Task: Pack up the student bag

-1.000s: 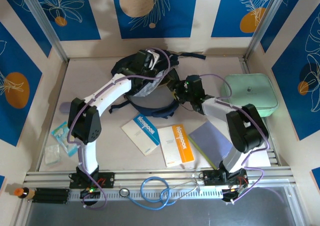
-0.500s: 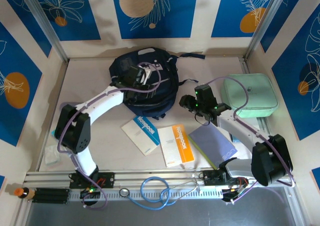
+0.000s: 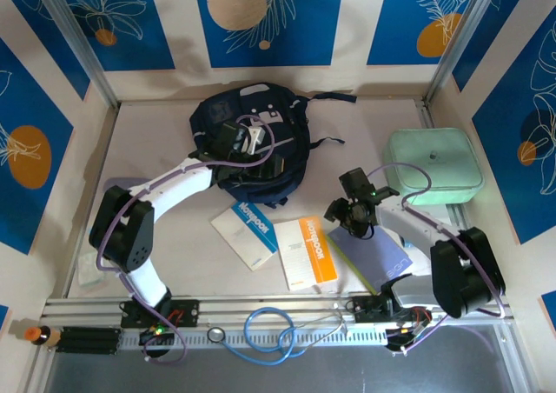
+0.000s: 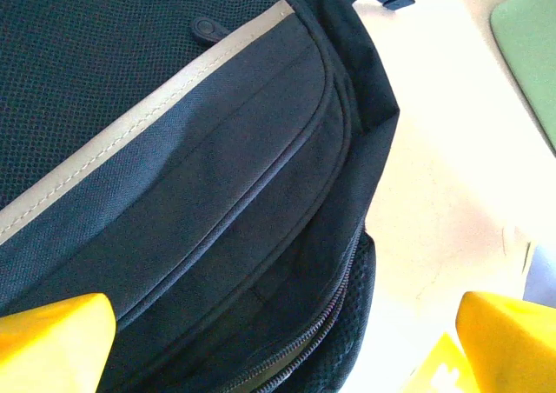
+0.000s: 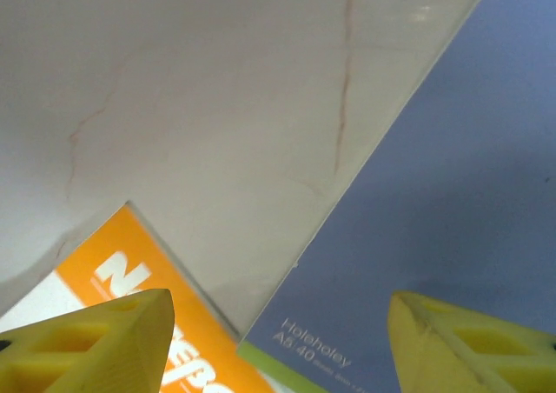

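Two grippers stand spread wide. You find the left gripper (image 4: 282, 345) directly above the student bag (image 3: 287, 123), which lies at the far centre of the table (image 3: 156, 132). The right gripper (image 5: 278, 341) hovers well apart, over a purple notebook (image 5: 452, 193).

The student bag (image 3: 291, 149) lies at the back of the table (image 3: 156, 141), a case (image 3: 434, 167) well to its right, three notebooks (image 3: 306, 252) side by side in front of it.
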Action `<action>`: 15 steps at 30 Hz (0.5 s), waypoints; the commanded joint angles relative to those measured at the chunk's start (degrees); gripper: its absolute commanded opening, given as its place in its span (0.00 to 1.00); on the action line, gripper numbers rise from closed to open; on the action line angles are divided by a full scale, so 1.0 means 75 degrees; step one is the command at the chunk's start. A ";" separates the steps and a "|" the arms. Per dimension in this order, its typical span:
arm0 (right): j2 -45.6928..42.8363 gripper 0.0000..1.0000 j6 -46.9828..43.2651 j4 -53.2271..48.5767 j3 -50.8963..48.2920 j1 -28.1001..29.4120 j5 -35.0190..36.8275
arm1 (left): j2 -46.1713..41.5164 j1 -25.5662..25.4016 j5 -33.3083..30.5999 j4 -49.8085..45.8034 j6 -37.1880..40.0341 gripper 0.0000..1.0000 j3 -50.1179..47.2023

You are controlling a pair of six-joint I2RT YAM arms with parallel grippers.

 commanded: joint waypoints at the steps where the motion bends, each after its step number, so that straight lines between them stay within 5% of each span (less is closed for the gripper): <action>1: 0.0323 0.66 0.0319 0.0348 -0.0122 -0.0216 -0.0312 | 0.0040 -0.0050 0.0262 0.0152 -0.0119 1.00 0.0280; 8: 0.1379 0.65 0.0403 0.1157 0.0241 -0.0871 -0.0309 | 0.0122 -0.0088 0.0361 0.0167 -0.0289 1.00 0.0358; 15: 0.3249 0.62 0.0662 0.1532 0.2310 -0.1511 -0.0476 | 0.0339 -0.0212 0.0930 0.0349 -0.0814 1.00 0.0627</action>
